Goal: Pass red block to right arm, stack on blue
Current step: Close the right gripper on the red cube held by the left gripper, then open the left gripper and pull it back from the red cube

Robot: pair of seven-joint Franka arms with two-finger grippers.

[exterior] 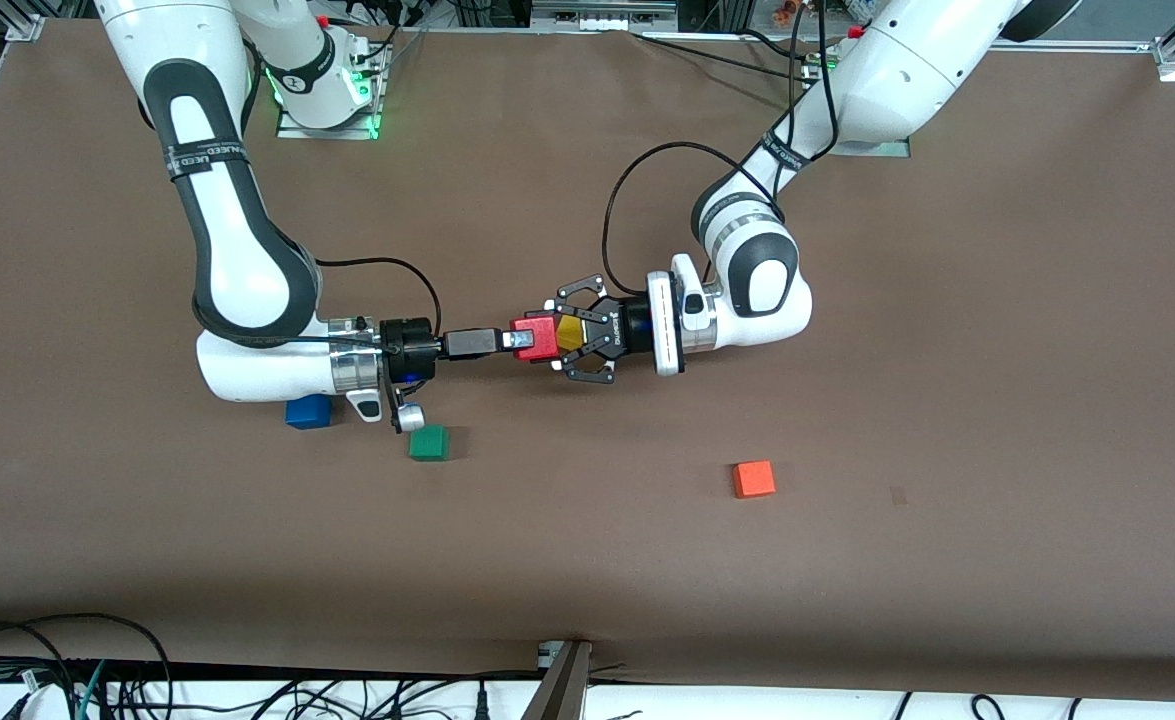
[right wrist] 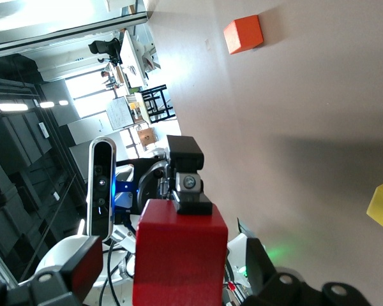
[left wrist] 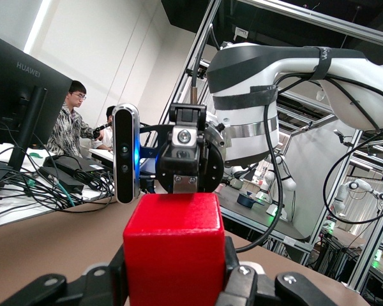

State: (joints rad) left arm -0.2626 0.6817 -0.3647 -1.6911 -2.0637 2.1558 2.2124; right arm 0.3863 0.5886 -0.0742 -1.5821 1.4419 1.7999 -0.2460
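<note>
The red block [exterior: 537,338] is held in the air over the middle of the bench [exterior: 587,560], between the two arms. It is gripped by the clenched jaws of the left gripper [exterior: 559,339]. The right gripper [exterior: 519,340] is met at the block, its jaws set around it; whether they are pressed on it cannot be told. The blue block [exterior: 308,411] is seen on the bench beside a green block [exterior: 429,443], with an orange block [exterior: 753,479] well apart.

Five cubes: red [exterior: 537,338], yellow [exterior: 572,332], blue [exterior: 308,411], green [exterior: 430,443], orange [exterior: 753,479]; two arms.
</note>
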